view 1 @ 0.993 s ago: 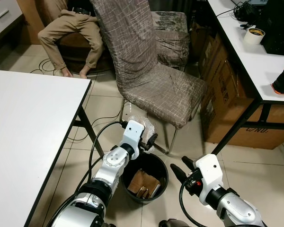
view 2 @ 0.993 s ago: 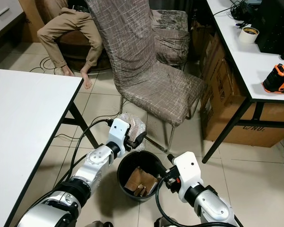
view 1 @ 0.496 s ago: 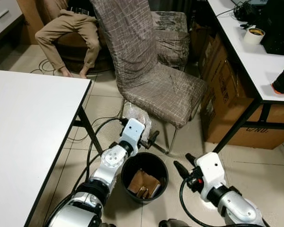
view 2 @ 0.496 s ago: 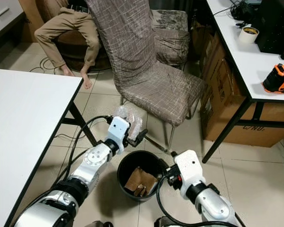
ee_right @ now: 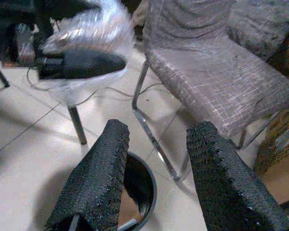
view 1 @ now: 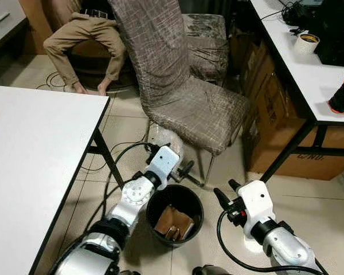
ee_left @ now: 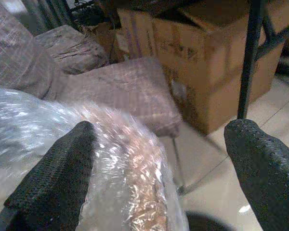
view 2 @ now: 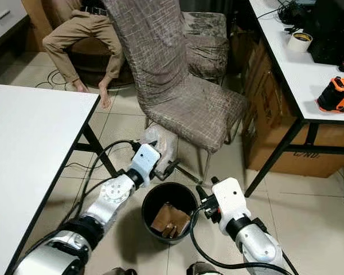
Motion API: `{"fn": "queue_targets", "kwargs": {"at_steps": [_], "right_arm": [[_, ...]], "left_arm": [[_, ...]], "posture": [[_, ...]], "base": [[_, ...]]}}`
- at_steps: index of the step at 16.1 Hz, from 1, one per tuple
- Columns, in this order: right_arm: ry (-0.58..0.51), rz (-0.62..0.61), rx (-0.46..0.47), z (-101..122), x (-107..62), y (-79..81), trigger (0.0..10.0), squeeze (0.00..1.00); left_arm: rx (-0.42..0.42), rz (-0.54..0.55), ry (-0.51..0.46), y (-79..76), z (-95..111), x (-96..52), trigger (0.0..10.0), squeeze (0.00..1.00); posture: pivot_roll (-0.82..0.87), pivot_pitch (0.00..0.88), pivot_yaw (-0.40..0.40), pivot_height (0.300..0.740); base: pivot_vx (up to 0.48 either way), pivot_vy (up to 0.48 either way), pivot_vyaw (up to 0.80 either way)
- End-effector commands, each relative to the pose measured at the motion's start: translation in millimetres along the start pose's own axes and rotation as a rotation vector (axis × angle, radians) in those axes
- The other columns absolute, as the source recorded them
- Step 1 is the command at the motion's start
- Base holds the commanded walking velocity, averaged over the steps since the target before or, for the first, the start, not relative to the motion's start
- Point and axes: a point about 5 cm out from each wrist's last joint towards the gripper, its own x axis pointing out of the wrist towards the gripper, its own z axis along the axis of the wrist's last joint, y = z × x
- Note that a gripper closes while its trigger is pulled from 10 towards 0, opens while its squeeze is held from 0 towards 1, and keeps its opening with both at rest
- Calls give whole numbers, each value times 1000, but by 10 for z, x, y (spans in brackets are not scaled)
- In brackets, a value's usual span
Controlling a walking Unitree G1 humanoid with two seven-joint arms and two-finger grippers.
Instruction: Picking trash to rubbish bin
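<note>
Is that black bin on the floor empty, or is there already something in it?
Not empty. The open-topped rubbish bin already holds brown crumpled paper at its bottom, with plenty of room left above it.

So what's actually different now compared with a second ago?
Very little. The left gripper, fingers spread, has kept the clear plastic wrap at the bin's far rim. The right gripper has edged away from the bin. Brown paper inside and the chair are unchanged.
</note>
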Motion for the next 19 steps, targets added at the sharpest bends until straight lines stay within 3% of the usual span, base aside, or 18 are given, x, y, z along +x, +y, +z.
{"fn": "queue_targets", "kwargs": {"at_steps": [1, 2, 5, 8, 11, 12, 13, 14, 16, 17, 18, 19], "right_arm": [[-9, -23, -10, 5, 2, -31, 10000, 0], [-18, -34, -1, 15, 14, -43, 10000, 0], [-34, -43, -7, 40, 99, -64, 10000, 0], [-39, -40, -10, 39, 97, -49, 10000, 0], [-33, -41, -10, 17, 95, -51, 10000, 0], [-31, -46, -7, 12, 94, -53, 10000, 0], [-28, -50, -4, 2, 94, -52, 10000, 0], [-26, -52, -2, -5, 97, -49, 10000, 0], [-25, -53, -4, -13, 103, -43, 10000, 0], [-25, -44, -20, -21, 126, -22, 10000, 0], [-24, -37, -30, -24, 134, -10, 10000, 0], [-25, -25, -43, -31, 147, 24, 10000, 0]], "left_arm": [[30, -15, 6, -32, -12, 2, 10000, 541], [43, -19, 8, -33, -14, -1, 10000, 0], [54, -18, 42, -47, -80, -29, 10000, 0], [-22, -13, 23, -82, -54, -6, 10000, 0], [-181, 2, 23, -139, -40, 41, 10000, 0], [-261, 13, 34, -149, -47, 58, 10000, 0], [-397, 13, 57, -178, -66, 82, 10000, 0], [-466, 12, 68, -191, -74, 95, 10000, 0], [-532, 38, 88, -168, -89, 106, 10000, 0], [-630, 77, 105, -130, -86, 134, 10000, 0], [-660, 85, 104, -120, -81, 141, 10000, 0], [-743, 100, 102, -98, -66, 159, 10000, 0]], "posture": [[-278, 120, 32, 740], [-278, 120, 32, 740], [-278, 120, 32, 740], [-268, 122, 28, 740], [-267, 123, 32, 740], [-267, 123, 32, 740], [-264, 125, 38, 740], [-264, 125, 38, 740], [-261, 125, 43, 740], [-257, 127, 46, 740], [-257, 127, 46, 740], [-251, 130, 47, 740]], "base": [[0, 0, 0], [0, 0, 0], [0, 0, 0], [0, 0, 0], [0, 0, 0], [0, 0, 0], [0, 0, 0], [0, 0, 0], [0, 0, 0], [0, 0, 0], [0, 0, 0], [0, 0, 0]]}}
